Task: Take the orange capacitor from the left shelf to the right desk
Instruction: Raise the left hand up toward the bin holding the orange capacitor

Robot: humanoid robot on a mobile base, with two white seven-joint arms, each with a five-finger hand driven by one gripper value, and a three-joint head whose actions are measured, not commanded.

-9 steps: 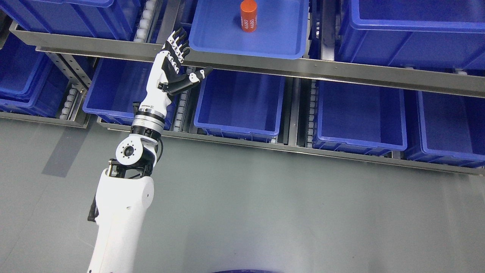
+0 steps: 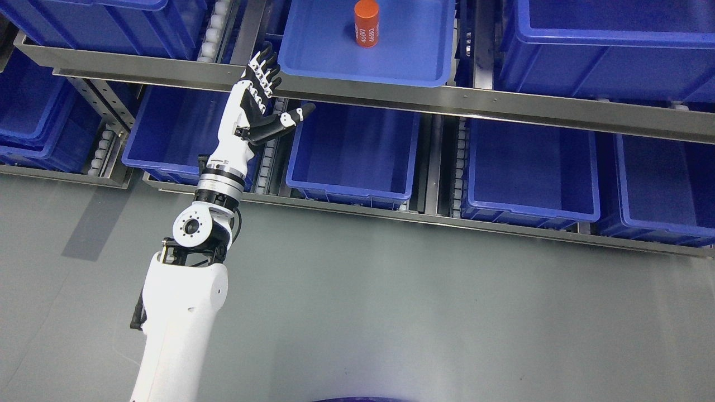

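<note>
The orange capacitor (image 2: 366, 23), a small cylinder with white print, stands upright in a shallow blue tray (image 2: 318, 53) on the upper shelf level. My left hand (image 2: 276, 92) is raised in front of the steel shelf rail, left of and below the capacitor, apart from it. Its fingers (image 2: 263, 66) point up and are spread, the thumb (image 2: 293, 116) sticks out to the right, and it holds nothing. The white left arm comes up from the bottom left. The right arm does not show.
A steel shelf rail (image 2: 503, 106) runs across below the tray. Deep blue bins (image 2: 352, 153) fill the lower level, with more bins (image 2: 609, 50) on the upper level at right and left. Grey floor (image 2: 419, 312) spreads in front.
My left hand has barely moved. The capacitor has not moved.
</note>
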